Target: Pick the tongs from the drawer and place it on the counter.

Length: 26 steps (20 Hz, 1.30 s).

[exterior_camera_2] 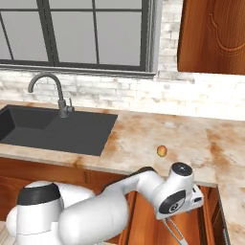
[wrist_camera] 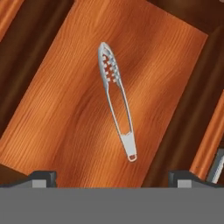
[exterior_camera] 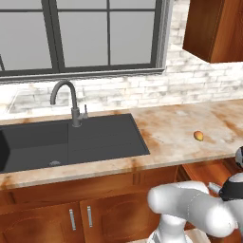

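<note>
My gripper [wrist_camera: 111, 179] stands wide, its two dark fingertips [wrist_camera: 43, 177] far apart at the bottom of the hand view with nothing between them. It hangs above the open drawer [wrist_camera: 52, 113], looking straight down onto the wooden floor.

The tongs [wrist_camera: 116, 98] lie flat on that floor, about midway between the drawer's two long walls and clear of both. Their slotted, toothed end points toward the top of the hand view and their joined end, with a small loop, points down toward my fingertips. They sit strongly aslant to the drawer's long sides. I am not touching them.

In the right base view my hand [exterior_camera_2: 178, 191] is below the counter's front edge, over the drawer [exterior_camera_2: 191, 229], and the tongs [exterior_camera_2: 174, 232] show as a thin grey shape just under it. In the left base view my hand [exterior_camera: 235, 187] is at the right edge, again below the counter [exterior_camera: 175, 133] and above the drawer [exterior_camera: 209, 173].

On the counter [exterior_camera_2: 143, 139], a small yellow-orange fruit [exterior_camera_2: 162, 151] rests near the front edge, above the drawer; the same fruit [exterior_camera: 199, 136] shows in the left base view. Further left the dark sink [exterior_camera: 71, 140] is set into the counter, with a grey faucet [exterior_camera: 71, 102] at its back rim. Below the sink are cabinet doors [exterior_camera: 80, 218] with silver bar handles. A window [exterior_camera: 80, 33] fills the wall behind the sink, and a wall cabinet [exterior_camera: 216, 28] hangs at the upper right.
</note>
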Motion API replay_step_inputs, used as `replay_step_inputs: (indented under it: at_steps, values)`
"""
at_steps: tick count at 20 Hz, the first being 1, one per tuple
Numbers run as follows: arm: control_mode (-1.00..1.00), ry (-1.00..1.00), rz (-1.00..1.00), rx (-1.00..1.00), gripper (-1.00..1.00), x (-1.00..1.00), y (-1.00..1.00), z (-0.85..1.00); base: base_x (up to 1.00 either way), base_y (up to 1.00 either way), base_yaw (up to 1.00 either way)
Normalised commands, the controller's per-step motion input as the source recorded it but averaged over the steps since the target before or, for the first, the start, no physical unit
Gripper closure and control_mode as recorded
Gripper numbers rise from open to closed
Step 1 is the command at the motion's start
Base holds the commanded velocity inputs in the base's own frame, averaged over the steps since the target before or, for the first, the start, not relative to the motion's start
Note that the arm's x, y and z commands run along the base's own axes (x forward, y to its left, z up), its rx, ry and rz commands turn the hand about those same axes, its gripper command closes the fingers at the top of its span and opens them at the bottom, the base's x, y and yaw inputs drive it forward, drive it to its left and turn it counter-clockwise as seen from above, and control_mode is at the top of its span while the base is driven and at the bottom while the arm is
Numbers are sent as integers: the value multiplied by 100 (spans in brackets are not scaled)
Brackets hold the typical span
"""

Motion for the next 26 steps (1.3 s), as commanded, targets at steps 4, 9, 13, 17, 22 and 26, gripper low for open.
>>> replay_step_inputs:
  at_steps: [4, 9, 13, 17, 22, 26]
  values:
    - [-100, 12, -2, 0, -100, 73, -2, -78, 0, 0, 0]
    - [-100, 4, 0, 0, -100, 24, -14, -100, 0, 0, 0]
    - [-100, 0, 0, 0, -100, -8, -19, -100, 0, 0, 0]
    - [-100, 0, 0, 0, -100, -2, -1, -100, 0, 0, 0]
    - [-100, 0, 2, 0, -100, -2, -11, -100, 0, 0, 0]
    - [-100, 1, 10, 0, 100, -55, -28, -95, 0, 0, 0]
